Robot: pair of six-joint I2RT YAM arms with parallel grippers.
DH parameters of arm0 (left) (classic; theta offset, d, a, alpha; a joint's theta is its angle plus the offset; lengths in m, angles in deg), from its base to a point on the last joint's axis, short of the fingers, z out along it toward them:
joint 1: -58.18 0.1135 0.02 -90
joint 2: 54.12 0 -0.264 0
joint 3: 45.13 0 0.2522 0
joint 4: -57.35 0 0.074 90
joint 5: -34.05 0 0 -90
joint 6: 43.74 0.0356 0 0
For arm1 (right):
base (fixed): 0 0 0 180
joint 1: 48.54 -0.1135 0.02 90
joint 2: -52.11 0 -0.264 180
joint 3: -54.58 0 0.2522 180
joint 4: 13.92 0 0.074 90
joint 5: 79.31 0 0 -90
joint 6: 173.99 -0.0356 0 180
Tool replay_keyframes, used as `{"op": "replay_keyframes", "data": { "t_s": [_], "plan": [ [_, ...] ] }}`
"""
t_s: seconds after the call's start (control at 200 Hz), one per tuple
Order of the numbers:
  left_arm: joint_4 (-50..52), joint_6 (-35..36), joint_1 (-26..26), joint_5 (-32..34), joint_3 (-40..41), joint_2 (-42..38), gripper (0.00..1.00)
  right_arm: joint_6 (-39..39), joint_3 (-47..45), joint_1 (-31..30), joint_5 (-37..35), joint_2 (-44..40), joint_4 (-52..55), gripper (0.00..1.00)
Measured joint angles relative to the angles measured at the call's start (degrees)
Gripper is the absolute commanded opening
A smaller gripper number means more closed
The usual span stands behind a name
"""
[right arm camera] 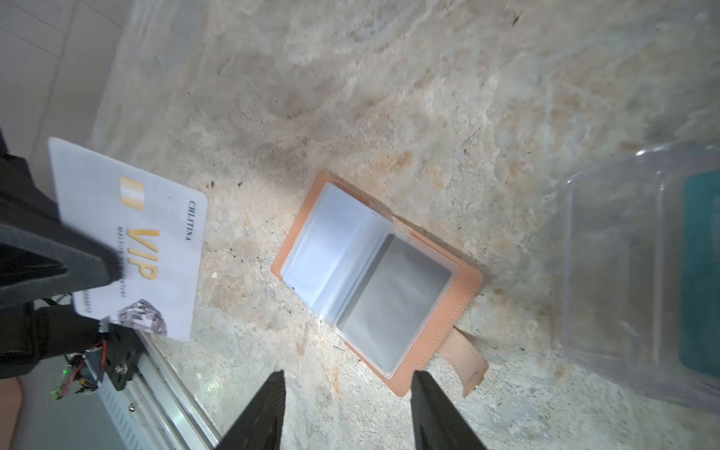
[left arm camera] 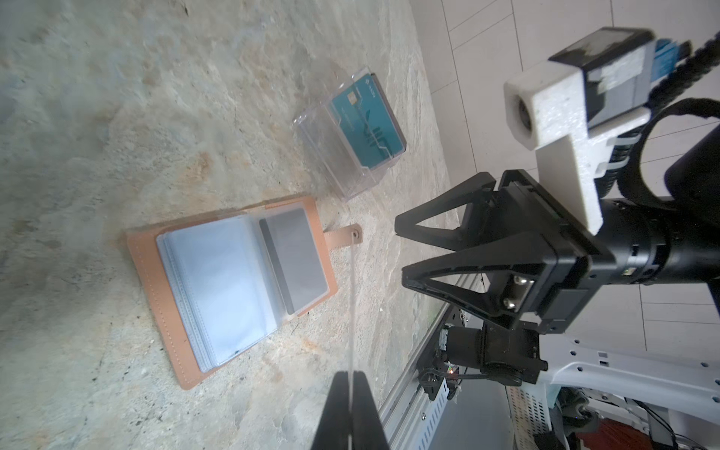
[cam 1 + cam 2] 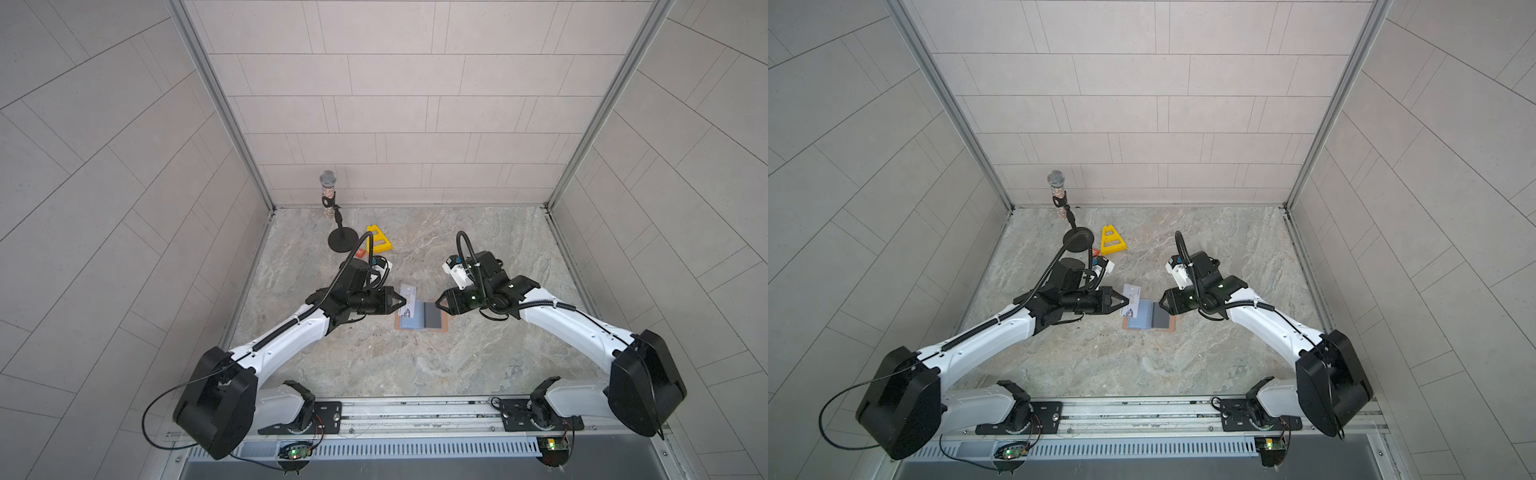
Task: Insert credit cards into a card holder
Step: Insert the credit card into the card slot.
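Observation:
The tan-pink card holder (image 3: 442, 326) (image 1: 465, 280) lies open on the table between my arms. Its clear sleeves face up, and a dark grey card (image 2: 298, 253) sits in one page. My left gripper (image 3: 402, 302) (image 2: 351, 378) is shut on a white credit card (image 1: 132, 241) printed VIP. It holds the card above the table at the holder's left edge, and the left wrist view shows it edge-on. My right gripper (image 3: 438, 305) (image 1: 348, 378) stands open and empty just right of the holder, near its strap tab (image 1: 467, 360). A teal card (image 2: 366, 128) stands in a clear box stand (image 2: 331, 156).
In both top views a microphone on a round stand (image 3: 332, 208) is at the back left. A yellow triangular frame (image 3: 378, 239) and a small orange tile (image 3: 360, 252) lie near it. The clear stand (image 1: 623, 272) sits close beside the holder. A metal rail (image 3: 415, 411) runs along the front edge.

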Motion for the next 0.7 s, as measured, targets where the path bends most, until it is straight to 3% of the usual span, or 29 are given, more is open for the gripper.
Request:
{"op": "replay_keyframes", "data": {
  "t_s": [0.225,0.701],
  "plan": [
    [-3.0,-1.0,0.0,-2.6,0.7,6.2,0.00,-1.9,-1.4,-0.2,-2.7,6.0,-1.0,0.34],
    [-12.0,-4.4,0.0,-5.3,1.4,15.7,0.00,-3.5,-2.3,-0.2,-6.1,12.9,-3.2,0.30]
  ]
}}
